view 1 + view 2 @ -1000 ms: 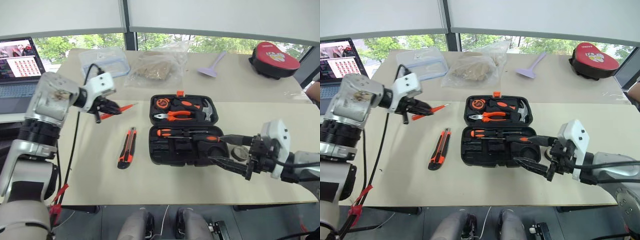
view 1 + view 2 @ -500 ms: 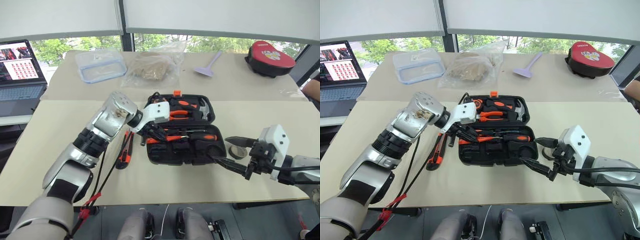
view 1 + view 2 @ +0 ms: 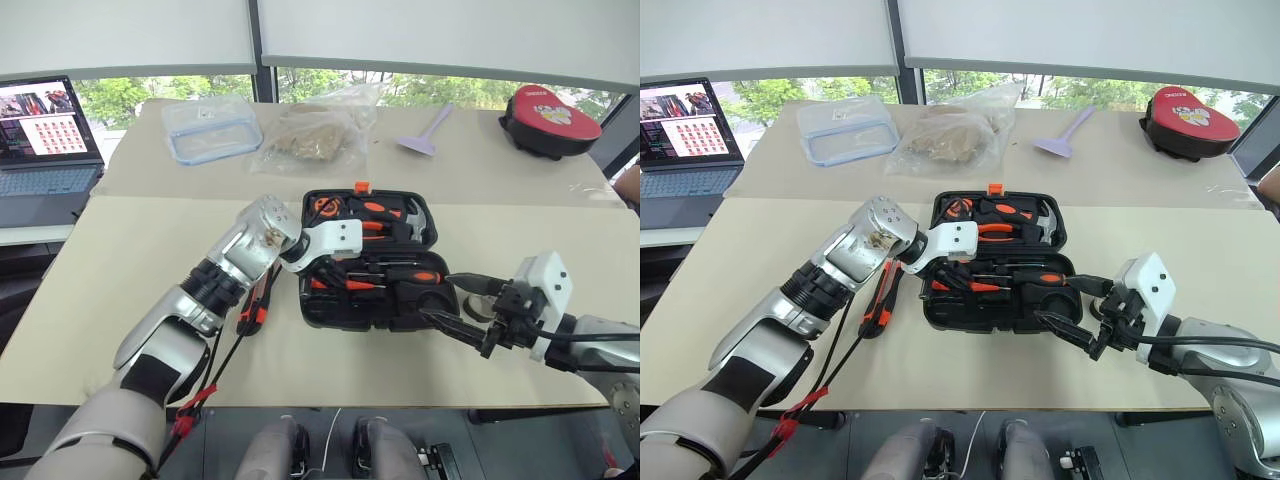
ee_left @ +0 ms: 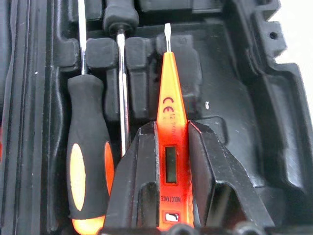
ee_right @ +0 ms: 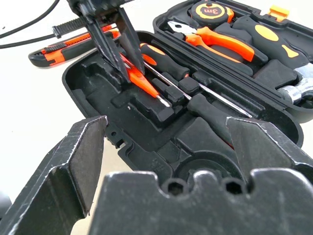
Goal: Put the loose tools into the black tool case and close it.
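Note:
The black tool case (image 3: pixel 318 305) lies open mid-table. My left gripper (image 4: pixel 172 131) is shut on the small all-orange screwdriver (image 4: pixel 171 98), holding it low over a slot in the case's front half. Two black-and-orange screwdrivers (image 4: pixel 88 161) lie in slots beside it. The orange-black utility knife (image 3: pixel 878 300) rests on the table left of the case, partly hidden by my left arm. My right gripper (image 3: pixel 462 305) hovers open at the case's right front corner, and the small grey tape roll (image 3: pixel 478 306) sits on the table between its fingers.
Pliers (image 3: pixel 372 226), a hammer and a tape measure fill the case's lid half. Along the far table are a laptop (image 3: pixel 45 130), a clear container (image 3: pixel 210 125), a plastic bag (image 3: pixel 315 135), a purple tool (image 3: pixel 428 130) and a red-topped pouch (image 3: pixel 550 112).
My left arm swung right and down, carrying the small orange screwdriver from over the bare table to just above the case's front half. The right gripper stayed put, open.

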Robot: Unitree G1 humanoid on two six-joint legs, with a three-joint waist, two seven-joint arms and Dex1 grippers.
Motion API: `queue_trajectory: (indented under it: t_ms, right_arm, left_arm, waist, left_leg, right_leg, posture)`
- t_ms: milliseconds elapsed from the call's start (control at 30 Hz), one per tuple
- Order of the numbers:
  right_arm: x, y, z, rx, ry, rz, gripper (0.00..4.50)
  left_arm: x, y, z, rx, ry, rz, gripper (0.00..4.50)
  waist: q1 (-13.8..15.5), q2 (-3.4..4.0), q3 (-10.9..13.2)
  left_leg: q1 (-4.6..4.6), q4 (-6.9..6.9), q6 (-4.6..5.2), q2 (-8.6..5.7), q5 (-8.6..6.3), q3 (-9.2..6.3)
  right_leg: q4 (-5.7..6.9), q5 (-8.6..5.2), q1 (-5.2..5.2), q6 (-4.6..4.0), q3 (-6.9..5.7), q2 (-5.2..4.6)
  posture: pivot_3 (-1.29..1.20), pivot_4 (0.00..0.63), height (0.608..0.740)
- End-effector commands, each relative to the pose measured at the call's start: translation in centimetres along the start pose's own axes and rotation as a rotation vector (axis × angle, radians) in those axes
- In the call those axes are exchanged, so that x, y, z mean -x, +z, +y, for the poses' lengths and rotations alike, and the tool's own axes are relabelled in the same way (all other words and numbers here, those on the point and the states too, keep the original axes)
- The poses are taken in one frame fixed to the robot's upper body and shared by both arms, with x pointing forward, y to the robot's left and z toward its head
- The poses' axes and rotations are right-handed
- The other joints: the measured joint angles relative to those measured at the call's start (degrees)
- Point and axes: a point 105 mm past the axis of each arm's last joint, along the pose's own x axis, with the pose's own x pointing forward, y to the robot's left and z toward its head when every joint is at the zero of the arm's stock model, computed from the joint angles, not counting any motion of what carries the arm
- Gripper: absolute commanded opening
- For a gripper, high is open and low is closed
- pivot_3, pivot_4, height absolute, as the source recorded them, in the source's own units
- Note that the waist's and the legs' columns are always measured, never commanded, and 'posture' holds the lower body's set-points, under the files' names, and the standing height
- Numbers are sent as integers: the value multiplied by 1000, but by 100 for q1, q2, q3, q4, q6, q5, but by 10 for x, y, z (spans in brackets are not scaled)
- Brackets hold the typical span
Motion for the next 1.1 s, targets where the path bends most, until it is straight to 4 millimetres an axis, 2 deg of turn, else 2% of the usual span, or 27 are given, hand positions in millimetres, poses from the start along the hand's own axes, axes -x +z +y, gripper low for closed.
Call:
queue_trajectory:
  t_ms: [33,167,300,333,533,633,667,733,867,1033,1100]
  right_arm:
    - [3,10,2,37,-15,-41,4500]
    - [3,10,2,34,-19,-46,4500]
    - [1,11,2,31,-14,-52,4500]
    - [0,11,2,30,-12,-54,4500]
    - [0,11,4,19,8,-50,4500]
    - [1,9,4,10,12,-47,4500]
    - [1,9,4,11,12,-42,4500]
    - [1,8,3,12,12,-40,4500]
    - [-1,11,0,13,12,-44,4500]
    - [-3,12,-1,12,12,-49,4500]
    - [-3,12,-1,11,13,-48,4500]
  left_arm:
    - [-2,-4,4,19,33,50,405]
    - [-3,-11,6,39,53,82,405]
    - [-4,-10,8,26,76,81,405]
    - [-3,-6,8,31,72,61,905]
    - [26,22,1,30,32,-110,2914]
    - [39,24,3,36,44,-163,3997]
    - [42,23,3,41,45,-184,3726]
    - [43,16,2,53,46,-214,3518]
    - [32,2,1,71,70,-254,2004]
    - [25,-1,3,83,97,-332,189]
    - [20,-6,2,60,110,-319,36]
  waist:
    - [2,0,0]
    - [1,1,-2]
    - [1,1,-2]
    - [0,1,-2]
    - [-12,1,-2]
    - [-20,1,-2]
    - [-17,1,-2]
    - [-11,1,-2]
    - [-16,3,-3]
    - [-2,3,-3]
    - [-7,3,-3]
  left_leg:
    - [0,0,1,0,0,0]
    - [1,2,2,0,-1,0]
    - [3,4,4,0,-1,0]
    - [2,5,4,0,-2,0]
    - [-11,5,6,1,-2,0]
    - [-10,4,5,1,-2,1]
    - [-10,4,5,1,-2,0]
    - [-7,5,5,0,-2,0]
    - [0,4,4,-1,-2,1]
    - [-3,6,4,-4,-1,1]
    - [-2,6,4,-3,-2,2]
  right_leg:
    - [0,0,1,0,0,0]
    - [2,0,1,0,1,-4]
    - [5,0,2,0,2,-7]
    - [5,0,1,-1,2,-7]
    - [8,0,-12,-1,2,-7]
    - [7,0,-14,-1,2,-6]
    - [7,0,-13,-1,2,-6]
    - [7,0,-9,-1,0,-5]
    - [4,0,-4,-1,2,-5]
    - [4,1,-4,0,-1,7]
    - [4,1,-4,-1,1,14]
  posture:
    - [0,150,728]
    - [0,150,728]
    - [0,150,728]
    - [0,150,728]
    - [0,150,728]
    - [0,150,728]
    - [0,150,728]
    - [0,150,728]
    - [0,150,728]
    - [0,150,728]
    - [0,150,728]
